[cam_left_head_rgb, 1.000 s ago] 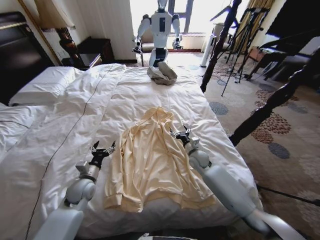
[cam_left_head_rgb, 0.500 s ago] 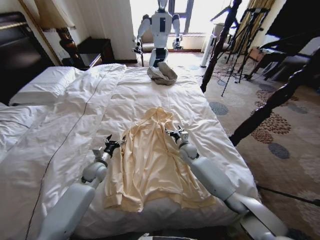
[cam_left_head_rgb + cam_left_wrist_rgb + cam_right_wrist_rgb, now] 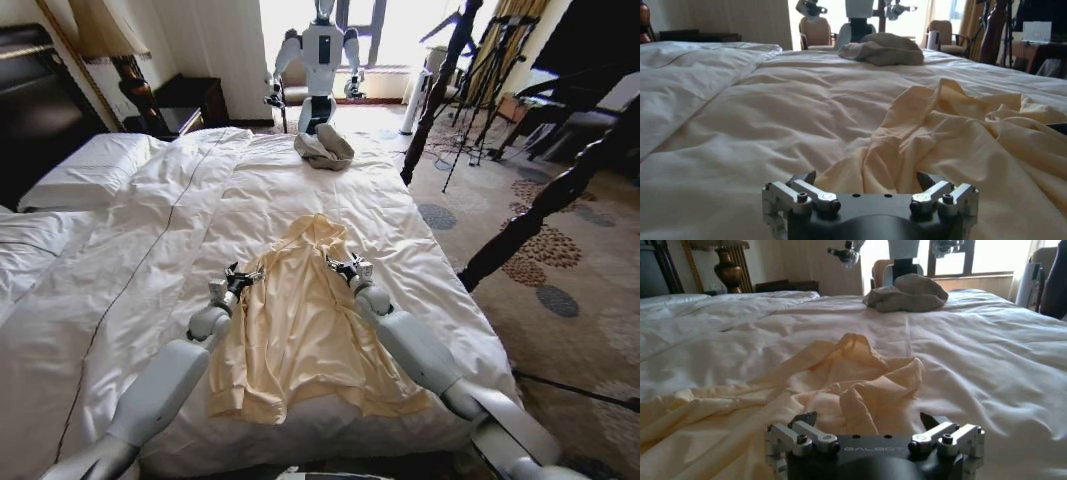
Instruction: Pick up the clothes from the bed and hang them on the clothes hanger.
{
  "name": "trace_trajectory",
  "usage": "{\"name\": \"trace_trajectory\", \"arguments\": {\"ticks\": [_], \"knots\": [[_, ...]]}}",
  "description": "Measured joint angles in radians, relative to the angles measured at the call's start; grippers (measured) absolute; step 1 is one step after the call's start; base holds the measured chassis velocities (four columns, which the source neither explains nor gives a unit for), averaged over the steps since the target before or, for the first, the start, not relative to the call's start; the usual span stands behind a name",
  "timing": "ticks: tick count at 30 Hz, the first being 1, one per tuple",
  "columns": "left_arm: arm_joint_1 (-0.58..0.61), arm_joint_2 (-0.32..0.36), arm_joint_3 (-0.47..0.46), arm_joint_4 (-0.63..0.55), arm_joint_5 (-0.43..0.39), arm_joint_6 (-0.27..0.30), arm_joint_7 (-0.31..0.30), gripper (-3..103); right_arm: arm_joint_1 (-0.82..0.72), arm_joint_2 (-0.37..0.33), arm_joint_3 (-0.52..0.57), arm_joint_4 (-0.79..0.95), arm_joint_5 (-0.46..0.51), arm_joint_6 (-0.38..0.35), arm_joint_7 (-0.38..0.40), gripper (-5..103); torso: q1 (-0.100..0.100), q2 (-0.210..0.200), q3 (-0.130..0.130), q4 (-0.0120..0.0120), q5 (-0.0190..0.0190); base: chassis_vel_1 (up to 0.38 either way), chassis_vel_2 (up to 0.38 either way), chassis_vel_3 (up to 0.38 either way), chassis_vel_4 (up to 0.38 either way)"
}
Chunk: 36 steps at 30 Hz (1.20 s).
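The clothes, one pale cream-yellow shirt (image 3: 300,325), lie spread on the near half of the bed (image 3: 150,250), collar pointing away from me. My left gripper (image 3: 243,275) is at the shirt's left shoulder edge. In the left wrist view it (image 3: 867,179) is open, with a raised fold of the shirt (image 3: 953,135) between its fingers. My right gripper (image 3: 343,265) is at the right shoulder by the collar. It (image 3: 868,419) is also open, with bunched shirt fabric (image 3: 860,372) between its fingers. The clothes hanger is out of view.
A small grey-beige cloth bundle (image 3: 323,148) lies at the bed's far end, with another white robot (image 3: 320,50) standing behind it. Dark bed posts (image 3: 438,85) and black tripods (image 3: 480,80) stand to the right. Pillows (image 3: 90,170) lie at the left.
Both arms have reached forward over the bed. The left gripper moved right to the shirt's left shoulder; the right gripper moved a little farther and inward toward the collar.
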Motion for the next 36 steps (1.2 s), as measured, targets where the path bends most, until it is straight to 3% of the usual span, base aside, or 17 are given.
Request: {"name": "trace_trajectory", "arguments": {"ticks": [8, 16, 21, 22, 27, 29, 30, 36], "knots": [[-0.138, -0.04, 0.113, 0.104, 0.007, -0.01, -0.004, 100, 0.012, 0.007, -0.011, -0.021, -0.008, -0.01, -0.014, 100, 0.0, 0.0, 0.0, -0.0001, 0.0, 0.0, 0.0, 0.0, 0.0], [-0.224, -0.037, 0.164, 0.208, 0.032, -0.023, 0.013, 100, 0.015, 0.012, -0.012, -0.043, -0.021, -0.031, -0.027, 100, 0.0, 0.0, 0.0, -0.0002, 0.0, 0.0, 0.0, 0.0, 0.0], [-0.246, -0.021, 0.172, 0.256, 0.052, 0.023, 0.032, 103, 0.03, 0.029, -0.015, -0.071, -0.031, -0.038, -0.042, 100, 0.0, 0.0, 0.0, 0.0001, 0.0, 0.0, 0.0, 0.0, 0.0], [-0.25, -0.013, 0.178, 0.261, 0.058, 0.055, 0.042, 97, 0.036, 0.034, -0.015, -0.082, -0.043, -0.038, -0.048, 100, 0.0, 0.0, 0.0, 0.0002, -0.0001, 0.0, 0.0, 0.0, 0.0], [-0.258, -0.003, 0.183, 0.253, 0.066, 0.134, 0.063, 92, 0.045, 0.036, -0.015, -0.102, -0.094, -0.037, -0.077, 100, 0.0, 0.0, 0.0, 0.0, -0.0001, 0.0, 0.0, 0.0, 0.0], [-0.266, -0.006, 0.186, 0.255, 0.065, 0.161, 0.068, 81, 0.05, 0.038, -0.017, -0.11, -0.113, -0.035, -0.089, 90, 0.0, 0.0, 0.0, -0.0003, 0.0, 0.0, 0.0, 0.0, 0.0], [-0.266, -0.006, 0.186, 0.255, 0.065, 0.161, 0.068, 81, 0.05, 0.038, -0.017, -0.11, -0.113, -0.035, -0.089, 90, 0.0, 0.0, 0.0, -0.0003, 0.0, 0.0, 0.0, 0.0, 0.0], [-0.272, -0.008, 0.185, 0.258, 0.064, 0.165, 0.064, 54, 0.044, 0.025, -0.034, -0.093, -0.132, -0.06, -0.087, 63, 0.0, 0.0, 0.0, -0.0001, -0.0001, 0.0, 0.0, 0.0, 0.0]]}}
